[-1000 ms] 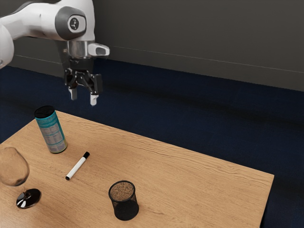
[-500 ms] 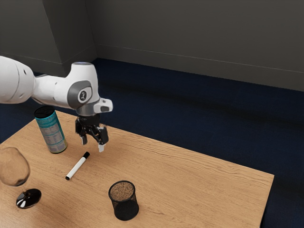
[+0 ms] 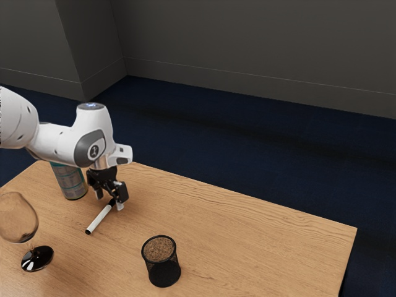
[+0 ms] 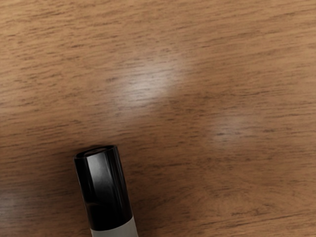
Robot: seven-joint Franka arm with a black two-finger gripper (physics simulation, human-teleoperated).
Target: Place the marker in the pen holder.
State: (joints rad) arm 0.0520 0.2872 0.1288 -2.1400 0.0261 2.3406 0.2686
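Pale brown wood grain ran across the tabletop [image 3: 260, 241], with a dark blue floor [image 3: 247, 142] and a grey wall [image 3: 247, 55] beyond. On the wood lay the slim white marker with black ends [image 3: 99, 220], outside the round black mesh pen holder [image 3: 163, 272]. The black two-finger gripper [image 3: 109, 200] was low over one end of it, fingers spread, nothing clasped.

Picking up was the step in hand. It called for the fingers to straddle the barrel, level and square to its length, and to sink close to the wood before closing evenly; one finger touching first could have rolled it. A hold some way in from the black cap [image 4: 103, 190] seemed likelier to keep it from tipping. A straight lift ought to come next, well away from the teal cylindrical can [image 3: 71, 184].

The arm [image 3: 59, 141] covered the can's top. The gripper hid part of the marker's far end, and the wrist view cut off its barrel. Fingertip height above the wood was hard to judge, as was any contact with the cap.
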